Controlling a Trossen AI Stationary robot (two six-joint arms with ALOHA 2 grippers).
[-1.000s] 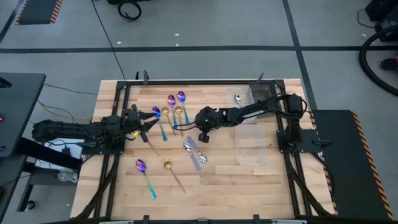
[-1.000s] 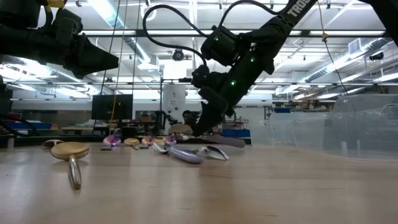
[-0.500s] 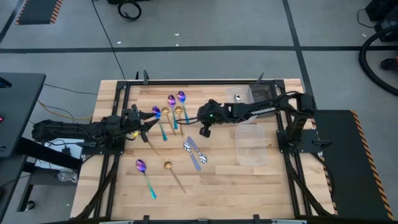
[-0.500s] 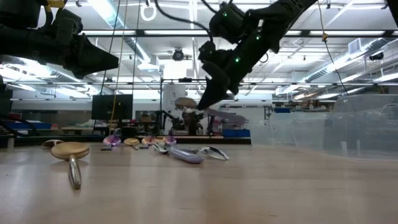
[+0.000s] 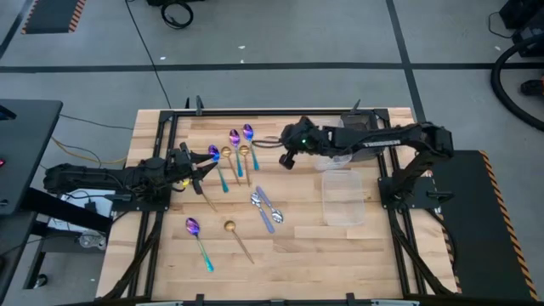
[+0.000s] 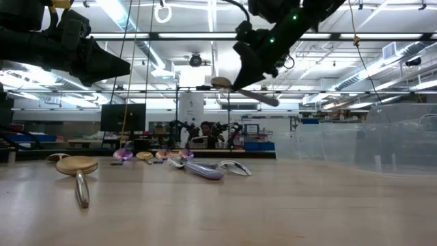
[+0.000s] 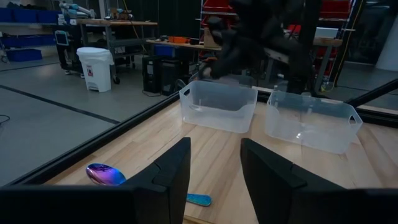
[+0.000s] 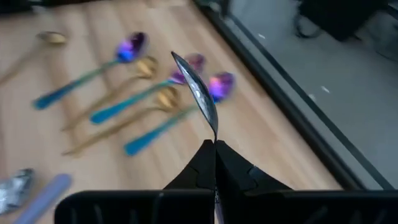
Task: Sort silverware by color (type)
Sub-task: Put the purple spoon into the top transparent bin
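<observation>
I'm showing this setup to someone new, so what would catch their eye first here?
Probably the right gripper, raised above the table's far side, pinching a silver spoon by its handle. Below it, iridescent purple and gold spoons lie fanned on the wood. The left gripper waits at the left.

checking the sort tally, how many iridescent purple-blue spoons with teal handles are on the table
4. Three lie in the cluster at the table's back middle. One lies toward the front, beside a gold spoon. The left gripper may hide more.
</observation>
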